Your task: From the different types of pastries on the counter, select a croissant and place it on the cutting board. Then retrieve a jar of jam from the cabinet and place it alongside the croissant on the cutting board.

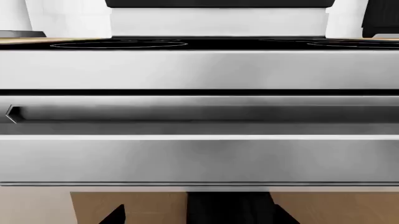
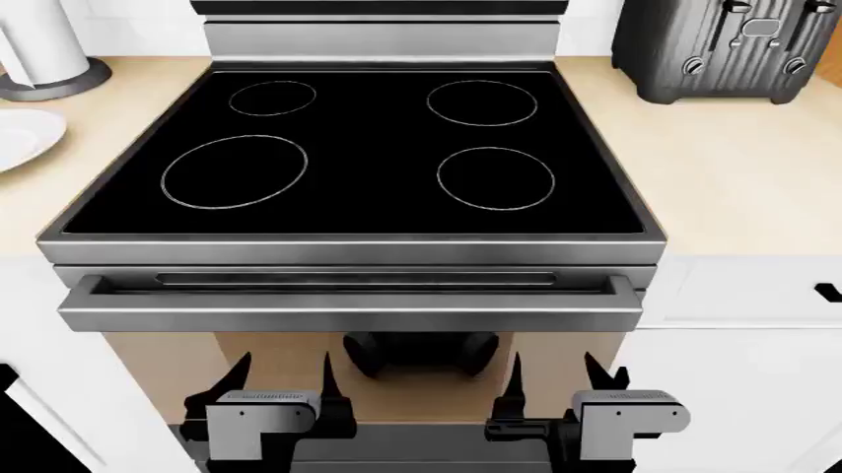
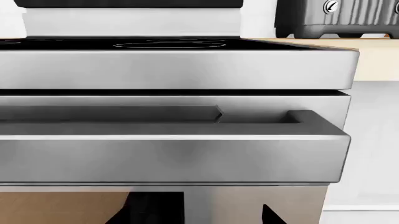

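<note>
Both hands sit low in the head view, in front of the oven door. The left hand (image 2: pixel 286 379) has its dark fingers spread apart, nothing between them. The right hand (image 2: pixel 559 379) is the same: fingers apart, nothing held. The two are well apart from each other, one under each end of the oven handle (image 2: pixel 349 301).

Out to the wrist views now. The left wrist view sees mostly the steel oven front (image 1: pixel 199 158), the handle bar (image 1: pixel 199 114) running across, and the black edge of the cooktop (image 1: pixel 199 44) above; dark fingertips (image 1: pixel 115 215) peek in at the frame's edge. The right wrist view shows the handle's far end (image 3: pixel 299 116), the stove's corner, a strip of beige worktop (image 3: pixel 374 60), and the base of a dark toaster (image 3: pixel 337 18), whose edge the left wrist view also catches.

Only the head view gives the full top. Count them: four ring burners on the cooktop (image 2: pixel 355 148), two larger, two smaller. One toaster (image 2: pixel 724 49) on the worktop (image 2: pixel 736 177) to the right. On the left worktop, one white plate (image 2: pixel 20 138), cut by the frame edge, its visible part bare, and one paper towel roll (image 2: pixel 39 49) standing on its holder.

The croissant, the cutting board and the jar of jam appear in none of the three views.
</note>
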{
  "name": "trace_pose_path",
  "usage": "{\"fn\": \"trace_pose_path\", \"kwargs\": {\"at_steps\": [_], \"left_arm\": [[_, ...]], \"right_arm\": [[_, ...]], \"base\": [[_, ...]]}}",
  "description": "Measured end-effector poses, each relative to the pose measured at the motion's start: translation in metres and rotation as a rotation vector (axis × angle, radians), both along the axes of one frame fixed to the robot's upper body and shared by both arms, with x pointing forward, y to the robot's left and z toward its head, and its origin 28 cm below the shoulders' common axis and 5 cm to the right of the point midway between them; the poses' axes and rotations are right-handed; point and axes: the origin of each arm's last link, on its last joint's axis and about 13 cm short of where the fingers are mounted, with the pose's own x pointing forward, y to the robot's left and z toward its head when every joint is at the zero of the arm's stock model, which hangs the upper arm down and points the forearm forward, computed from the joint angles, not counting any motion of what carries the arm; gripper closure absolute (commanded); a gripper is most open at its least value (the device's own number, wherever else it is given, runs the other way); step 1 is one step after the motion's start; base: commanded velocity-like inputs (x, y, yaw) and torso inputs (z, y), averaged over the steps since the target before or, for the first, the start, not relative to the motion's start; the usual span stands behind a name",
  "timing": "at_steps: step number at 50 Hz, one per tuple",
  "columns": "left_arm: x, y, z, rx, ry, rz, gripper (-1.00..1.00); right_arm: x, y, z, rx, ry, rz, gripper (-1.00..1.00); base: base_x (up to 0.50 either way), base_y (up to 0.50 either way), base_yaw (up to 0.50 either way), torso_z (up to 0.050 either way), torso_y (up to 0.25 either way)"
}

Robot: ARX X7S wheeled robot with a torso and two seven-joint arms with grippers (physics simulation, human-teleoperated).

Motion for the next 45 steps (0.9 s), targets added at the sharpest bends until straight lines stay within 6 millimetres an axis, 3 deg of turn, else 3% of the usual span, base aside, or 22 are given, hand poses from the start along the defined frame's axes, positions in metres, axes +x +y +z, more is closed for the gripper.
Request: {"fn": "trace_pose_path", "kwargs": {"at_steps": [13,45], "left_arm": [[-0.0003,-0.0003,-0.0002,-0.011,0.007,-0.008,-1.00],[-0.0050,-0.0007,-0.0035,-0.011,0.023,-0.028,-1.00]], "right_arm": [[-0.0015,-0.0006,0.0001,0.004,-0.004,-0.002,-1.00],[-0.0044,0.0003,-0.0008,-0.007,-0.008,0.005,-1.00]], "base": [[0.00,0.03,0.00,0.000,0.000],[0.00,0.50,0.00,0.000,0.000]]}}
